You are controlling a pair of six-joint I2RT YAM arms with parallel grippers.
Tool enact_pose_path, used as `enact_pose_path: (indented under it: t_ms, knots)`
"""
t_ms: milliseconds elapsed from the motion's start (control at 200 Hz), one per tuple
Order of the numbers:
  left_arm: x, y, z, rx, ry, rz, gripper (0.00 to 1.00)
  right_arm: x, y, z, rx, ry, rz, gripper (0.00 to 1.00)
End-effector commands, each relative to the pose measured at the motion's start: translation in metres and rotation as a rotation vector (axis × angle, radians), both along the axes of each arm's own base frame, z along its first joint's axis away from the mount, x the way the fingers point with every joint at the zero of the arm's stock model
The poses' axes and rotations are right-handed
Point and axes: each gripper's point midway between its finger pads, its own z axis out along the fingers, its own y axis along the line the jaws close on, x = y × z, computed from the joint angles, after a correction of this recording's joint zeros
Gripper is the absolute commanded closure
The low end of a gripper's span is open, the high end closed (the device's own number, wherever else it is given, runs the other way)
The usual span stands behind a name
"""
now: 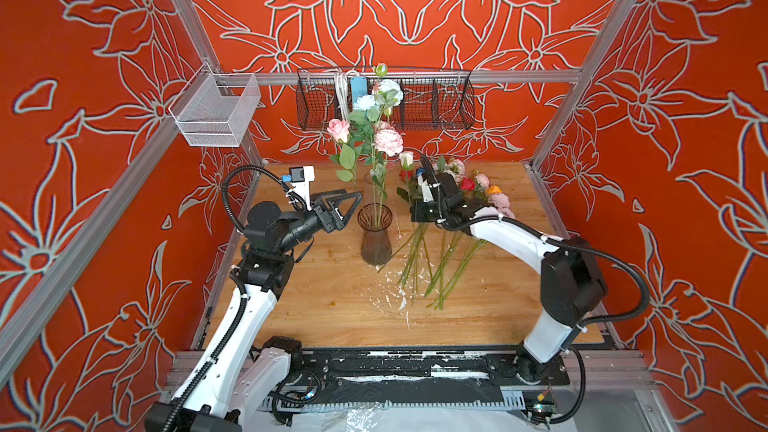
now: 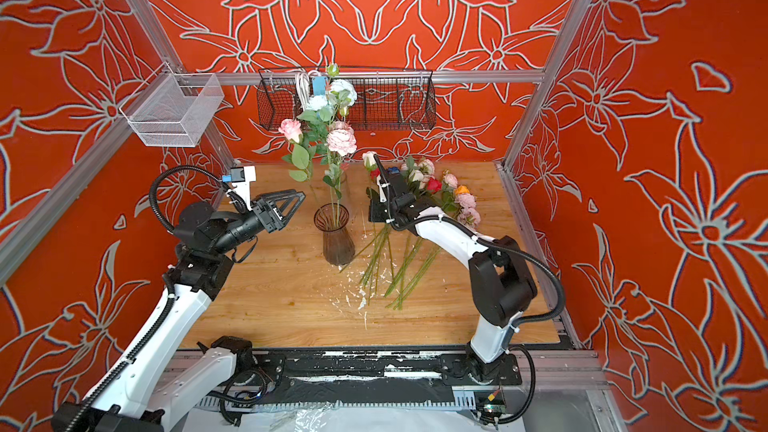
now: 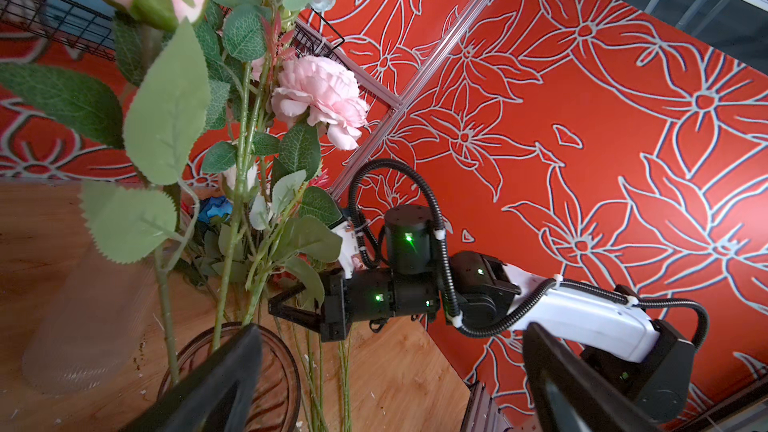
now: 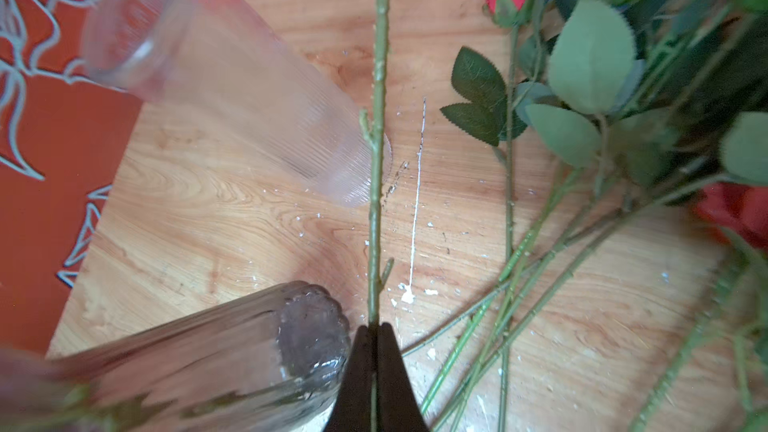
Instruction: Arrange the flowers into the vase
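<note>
The right hand is clamped on a thin green flower stem, just right of the smoky ribbed glass vase in the middle of the wooden tabletop. I cannot tell which head that stem carries. The left hand stands wide open and empty, just left of the vase rim. Several pink and pale blue flowers stand in the vase, and loose flowers lie fanned to its right. The stems look light, springy and top-heavy, so bare stem below the leaves is probably the best hold. Petals would crush.
</note>
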Motion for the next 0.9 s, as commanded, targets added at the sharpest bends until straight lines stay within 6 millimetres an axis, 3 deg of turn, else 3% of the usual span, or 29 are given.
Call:
enact_pose_path:
  t_ms: [0,200,280,395,550,610,731,896]
  knots:
    - [-0.006,0.002,0.018,0.014,-0.068,0.016,0.03,-0.007,-0.016,0.033,0.046,-0.098,-0.073,0.97]
    - [-0.004,0.016,0.017,0.063,-0.09,0.12,0.03,-0.033,-0.054,0.057,0.014,-0.195,-0.146,0.97]
    - [0.001,0.035,0.014,0.057,-0.07,0.256,0.05,-0.042,-0.069,0.062,-0.023,-0.229,-0.166,0.97]
    - [0.005,0.093,-0.002,-0.011,-0.045,0.603,0.05,-0.053,-0.092,0.072,-0.07,-0.29,-0.215,0.97]
    - [-0.012,0.173,-0.036,-0.105,0.067,1.045,0.05,-0.066,-0.115,0.091,-0.086,-0.383,-0.271,0.97]
    - [-0.018,0.195,-0.05,-0.108,0.138,1.159,0.06,-0.069,-0.121,0.094,-0.086,-0.407,-0.283,0.97]
    - [-0.009,0.194,-0.049,-0.068,0.172,1.137,0.06,-0.074,-0.128,0.101,-0.089,-0.441,-0.296,0.97]
    - [0.011,0.191,-0.065,-0.078,0.269,1.085,0.05,-0.077,-0.129,0.114,-0.072,-0.467,-0.292,0.97]
